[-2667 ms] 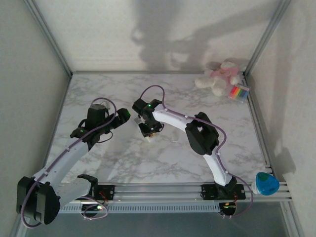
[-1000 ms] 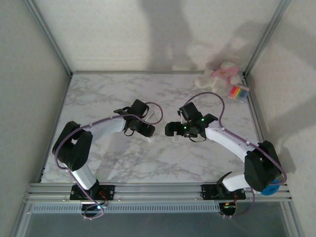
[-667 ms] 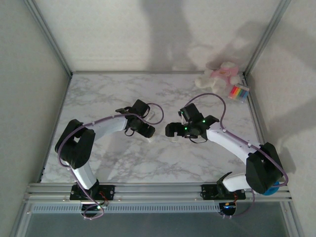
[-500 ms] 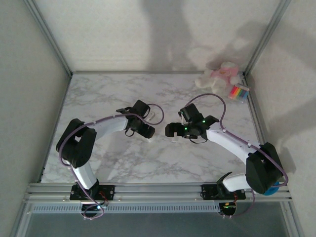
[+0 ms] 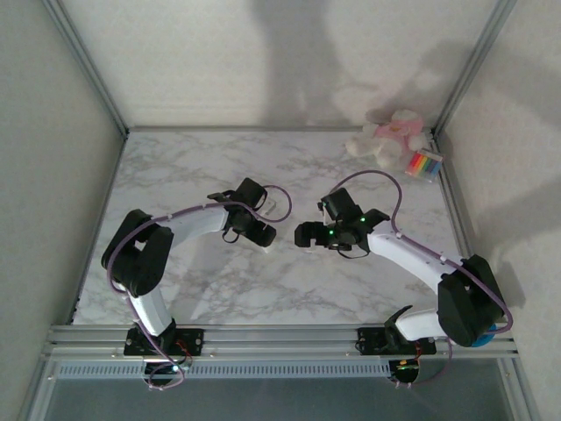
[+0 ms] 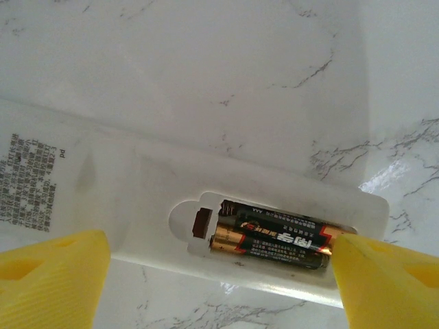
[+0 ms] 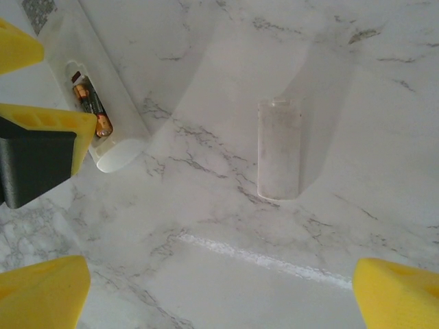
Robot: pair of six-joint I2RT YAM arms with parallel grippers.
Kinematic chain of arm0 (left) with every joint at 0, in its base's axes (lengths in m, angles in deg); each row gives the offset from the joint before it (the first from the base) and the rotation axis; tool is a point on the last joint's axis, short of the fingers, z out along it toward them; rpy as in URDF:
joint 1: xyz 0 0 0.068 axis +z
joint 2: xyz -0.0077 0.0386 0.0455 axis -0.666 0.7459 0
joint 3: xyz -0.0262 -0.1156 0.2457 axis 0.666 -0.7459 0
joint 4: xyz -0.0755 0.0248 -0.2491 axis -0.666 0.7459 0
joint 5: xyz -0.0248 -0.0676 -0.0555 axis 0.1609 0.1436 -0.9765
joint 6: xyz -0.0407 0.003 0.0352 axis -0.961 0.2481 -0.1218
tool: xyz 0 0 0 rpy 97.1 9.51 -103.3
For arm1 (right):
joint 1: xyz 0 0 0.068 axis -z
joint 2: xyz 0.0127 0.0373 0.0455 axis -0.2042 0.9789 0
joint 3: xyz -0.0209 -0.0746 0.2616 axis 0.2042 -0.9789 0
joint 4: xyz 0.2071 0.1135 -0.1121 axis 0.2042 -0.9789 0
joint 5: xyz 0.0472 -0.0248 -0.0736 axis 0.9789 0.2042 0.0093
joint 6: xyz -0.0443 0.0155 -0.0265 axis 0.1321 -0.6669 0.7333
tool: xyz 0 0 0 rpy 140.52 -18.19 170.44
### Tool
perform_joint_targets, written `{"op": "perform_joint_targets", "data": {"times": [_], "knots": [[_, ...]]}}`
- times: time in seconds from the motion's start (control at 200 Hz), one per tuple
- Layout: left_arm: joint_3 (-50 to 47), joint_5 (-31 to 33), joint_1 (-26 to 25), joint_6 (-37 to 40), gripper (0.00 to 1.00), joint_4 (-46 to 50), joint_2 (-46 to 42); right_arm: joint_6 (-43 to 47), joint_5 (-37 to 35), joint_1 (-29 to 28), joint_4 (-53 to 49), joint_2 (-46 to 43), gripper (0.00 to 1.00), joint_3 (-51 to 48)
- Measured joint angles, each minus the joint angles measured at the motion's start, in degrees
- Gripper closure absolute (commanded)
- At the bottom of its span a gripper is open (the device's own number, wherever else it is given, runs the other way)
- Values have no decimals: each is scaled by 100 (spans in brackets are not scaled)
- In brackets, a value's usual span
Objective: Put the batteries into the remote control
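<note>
The remote control (image 6: 137, 199) lies back-up on the marble table, its battery bay open. Both batteries (image 6: 281, 236) sit side by side in the bay, black and gold. My left gripper (image 6: 219, 288) hovers open over that end, one yellow fingertip (image 6: 51, 274) on each side, the right one overlapping the batteries' end. In the right wrist view the remote control (image 7: 103, 116) is at upper left with the batteries (image 7: 92, 110) showing. A loose white battery cover (image 7: 279, 147) lies flat to its right. My right gripper (image 7: 219, 295) is open above bare table. From above, left gripper (image 5: 261, 233) and right gripper (image 5: 305, 235) face each other.
A pink and white plush toy (image 5: 390, 132) and a multicoloured striped pack (image 5: 425, 164) lie at the back right corner. Metal frame posts and walls bound the table. Open marble stretches in front of both grippers.
Earlier the right arm reached over the remote while the left stood off. Now the left gripper is over the remote and the right has drawn slightly back right. Left jaws slightly narrowed.
</note>
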Motion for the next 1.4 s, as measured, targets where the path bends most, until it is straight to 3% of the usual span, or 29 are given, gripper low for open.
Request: {"op": "perform_joint_targets", "data": {"times": [0.3,0.486,0.796,1.142,1.397], "knots": [[68,-79,0,-7,15,-46,74,-59,90,0,81,-4,1,-136],[94,-184,90,-92,16,-68,72,-219,39,-332,398,111,12,-203],[114,-345,894,-603,14,-321,-752,-527,-444,-1471,802,1714,19,323],[-256,-476,1292,-981,13,-516,-1445,-487,-1176,-1690,597,2837,17,1547],[-382,-544,1351,-1069,13,-511,-1598,-433,-1484,-1742,205,3032,18,1853]]}}
